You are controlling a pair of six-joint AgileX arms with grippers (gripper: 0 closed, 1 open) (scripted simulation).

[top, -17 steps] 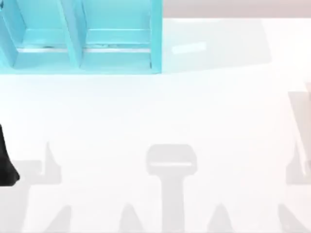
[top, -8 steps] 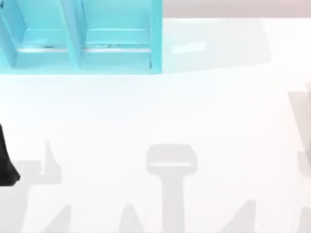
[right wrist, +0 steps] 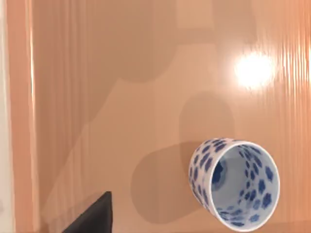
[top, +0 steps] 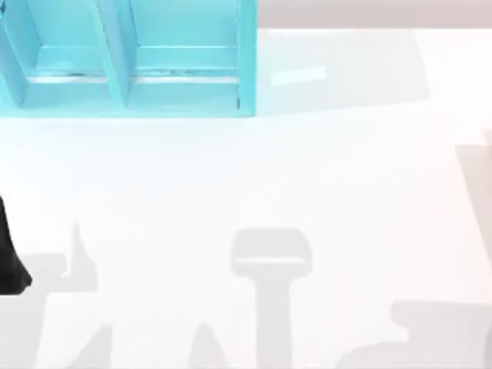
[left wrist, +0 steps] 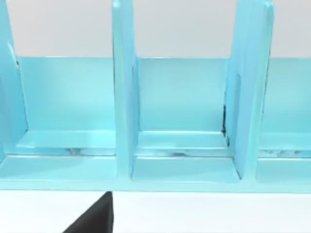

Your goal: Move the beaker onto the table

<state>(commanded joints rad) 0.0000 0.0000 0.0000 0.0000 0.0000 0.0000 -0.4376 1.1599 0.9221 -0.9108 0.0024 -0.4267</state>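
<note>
Standing upright—beaker point(right wrist: 234, 183) (blue-spotted) beside right gripper point(right wrist: 92, 213)

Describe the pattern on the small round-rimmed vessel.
Blue spots on white, inside and out, on the small round-rimmed vessel; right wrist view shows it best.

- One white table point(top: 254, 192)
- One turquoise shelf unit point(top: 246, 61) at the table's far left, with two compartments seen from above and three seen from the left wrist
- One blue-spotted white cup point(right wrist: 234, 183) on one glossy orange-brown surface point(right wrist: 121, 97)
</note>
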